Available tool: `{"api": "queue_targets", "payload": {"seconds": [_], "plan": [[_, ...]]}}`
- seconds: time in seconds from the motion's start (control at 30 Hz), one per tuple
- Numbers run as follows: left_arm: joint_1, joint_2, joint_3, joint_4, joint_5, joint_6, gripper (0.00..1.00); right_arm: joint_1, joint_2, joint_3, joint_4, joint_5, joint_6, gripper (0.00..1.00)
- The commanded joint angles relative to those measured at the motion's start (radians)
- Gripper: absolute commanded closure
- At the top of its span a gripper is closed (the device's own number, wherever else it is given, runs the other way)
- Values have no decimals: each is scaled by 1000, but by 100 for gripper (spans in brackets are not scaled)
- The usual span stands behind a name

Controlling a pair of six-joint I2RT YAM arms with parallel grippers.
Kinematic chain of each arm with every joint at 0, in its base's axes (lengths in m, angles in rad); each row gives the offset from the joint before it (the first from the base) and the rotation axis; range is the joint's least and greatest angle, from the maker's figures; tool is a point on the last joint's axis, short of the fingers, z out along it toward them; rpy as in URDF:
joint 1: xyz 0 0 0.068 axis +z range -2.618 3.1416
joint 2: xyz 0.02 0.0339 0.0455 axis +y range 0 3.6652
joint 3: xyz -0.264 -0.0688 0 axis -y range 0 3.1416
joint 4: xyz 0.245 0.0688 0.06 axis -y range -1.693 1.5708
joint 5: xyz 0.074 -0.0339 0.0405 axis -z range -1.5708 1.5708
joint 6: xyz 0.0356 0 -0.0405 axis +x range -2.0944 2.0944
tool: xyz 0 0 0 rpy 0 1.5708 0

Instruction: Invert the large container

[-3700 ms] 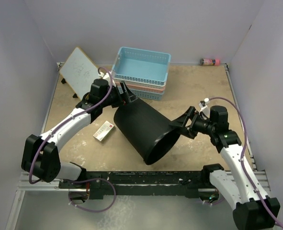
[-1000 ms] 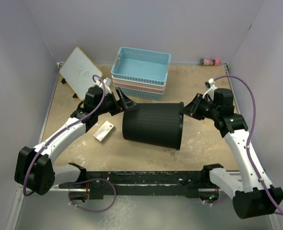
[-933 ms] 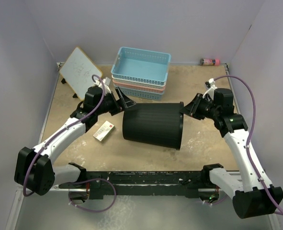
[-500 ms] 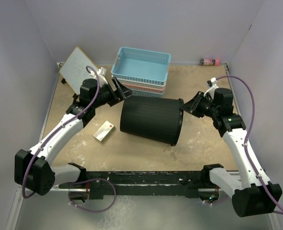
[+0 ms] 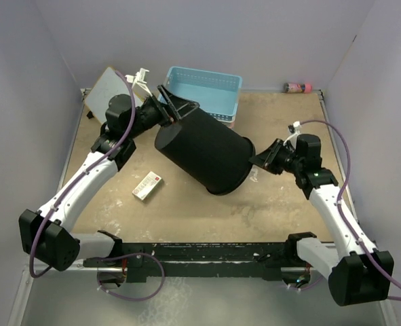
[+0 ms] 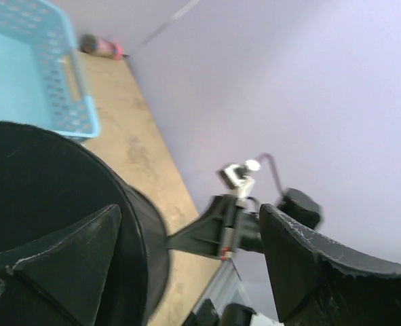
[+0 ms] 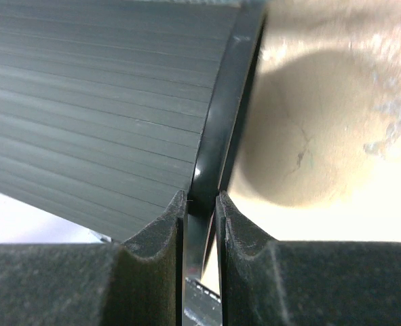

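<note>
Large container [image 5: 203, 151] base end lifted since 0.5s ago, rim [image 7: 220, 136] dipping twd bench. My right tool [image 7: 200, 198] clenched on rim, left tool [image 5: 180, 109] spread wide at base. Flip prob past halfway.

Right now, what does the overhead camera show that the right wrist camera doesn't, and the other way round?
Only the overhead view shows both arms, the left gripper open at the base of the tilted black wastebasket, the blue basket atop a stack, a small box and a pink bottle. Only the right wrist view shows, close up, fingers pinching the wastebasket's rim. Both show the right gripper, the wastebasket and the tan table.
</note>
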Motion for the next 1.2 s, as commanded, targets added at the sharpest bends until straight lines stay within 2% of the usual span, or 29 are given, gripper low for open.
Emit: {"api": "queue_targets", "payload": {"seconds": [0.0,0.2,0.3,0.4,0.47,0.6,0.77,0.97,1.1,1.17], "plan": [[-84,33,64,99,95,-46,20,20,28,-118,37,-25,58,97],[-174,93,75,129,74,-45,20,19,38,-181,80,-2,108,94],[-190,109,69,141,66,-49,20,19,32,-178,48,44,100,83],[-193,105,73,144,63,-42,20,19,14,-156,-8,114,70,66],[-193,94,84,124,54,-21,20,19,1,-131,-65,175,35,59],[-193,46,108,47,23,52,20,17,-29,-50,-190,310,-46,56],[-183,-33,121,-210,-120,210,20,17,-79,92,-343,472,-151,55],[-153,-126,-54,-336,-257,350,19,17,-144,270,-411,583,-238,34],[-211,-193,-206,-320,-307,482,19,17,-182,336,-417,635,-264,23],[-247,-213,-275,-269,-348,514,19,17,-193,349,-412,658,-271,22]]}}
